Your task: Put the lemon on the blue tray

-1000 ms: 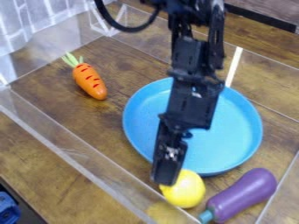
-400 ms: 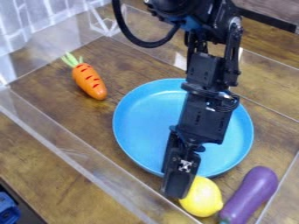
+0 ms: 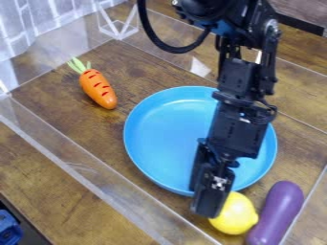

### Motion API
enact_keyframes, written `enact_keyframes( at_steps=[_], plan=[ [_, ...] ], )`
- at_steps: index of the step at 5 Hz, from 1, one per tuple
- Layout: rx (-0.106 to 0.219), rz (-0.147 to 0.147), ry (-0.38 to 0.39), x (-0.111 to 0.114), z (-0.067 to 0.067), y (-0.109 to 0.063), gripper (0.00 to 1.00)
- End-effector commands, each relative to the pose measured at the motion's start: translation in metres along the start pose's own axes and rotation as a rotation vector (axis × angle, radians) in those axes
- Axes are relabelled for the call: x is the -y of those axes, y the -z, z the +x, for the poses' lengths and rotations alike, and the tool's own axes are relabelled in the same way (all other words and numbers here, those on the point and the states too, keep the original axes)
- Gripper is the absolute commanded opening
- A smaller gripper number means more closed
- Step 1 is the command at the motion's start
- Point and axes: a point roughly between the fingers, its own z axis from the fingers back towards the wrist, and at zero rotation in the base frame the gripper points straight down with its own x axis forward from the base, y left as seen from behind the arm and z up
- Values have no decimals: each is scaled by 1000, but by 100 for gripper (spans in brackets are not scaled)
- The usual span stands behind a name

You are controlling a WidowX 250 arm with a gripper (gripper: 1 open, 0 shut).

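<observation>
Lemon: the lemon (image 3: 234,213) is lying at the lower right of the frame, off the tray, just past its near rim.
Gripper: my gripper (image 3: 208,196) is pointing steeply down at the lemon's left side; its jaws are standing wide, gripping nothing, though I cannot tell whether a finger is touching the fruit.
Tray: the tray (image 3: 166,134) is sitting mid-frame, with my arm reaching over its right half.
Eggplant: the eggplant (image 3: 277,213) is lying just right of the lemon.
Carrot: the carrot (image 3: 96,86) is resting at the upper left, well apart.
</observation>
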Motion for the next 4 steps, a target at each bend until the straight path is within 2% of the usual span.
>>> enact_keyframes(
  at_steps=[1,2,4],
  plan=[
    [42,54,16,9,17,-17,100],
    [46,65,30,8,16,-14,0],
    [47,73,44,3,13,-13,0]
  ],
)
